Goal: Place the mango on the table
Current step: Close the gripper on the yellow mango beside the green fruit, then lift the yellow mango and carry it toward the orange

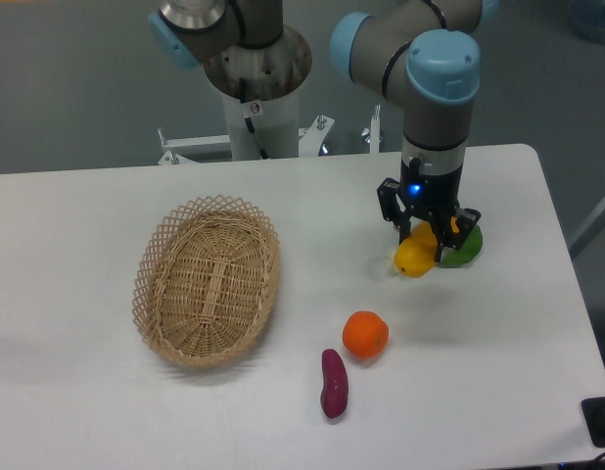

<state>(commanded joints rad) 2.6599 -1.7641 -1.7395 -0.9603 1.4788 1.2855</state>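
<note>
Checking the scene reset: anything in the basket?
No, the wicker basket shows only its bare woven bottom; the orange and the purple vegetable lie on the table beside it.

I log: mango, yellow, under my black gripper; green vegetable just beside it; orange, orange; purple vegetable; basket, tan lattice weave; table, white; arm joints, pale blue and grey.

The black two-finger gripper covers the upper part of the smooth yellow mango and much of the green vegetable behind it; whether its fingers touch the mango cannot be told.
</note>
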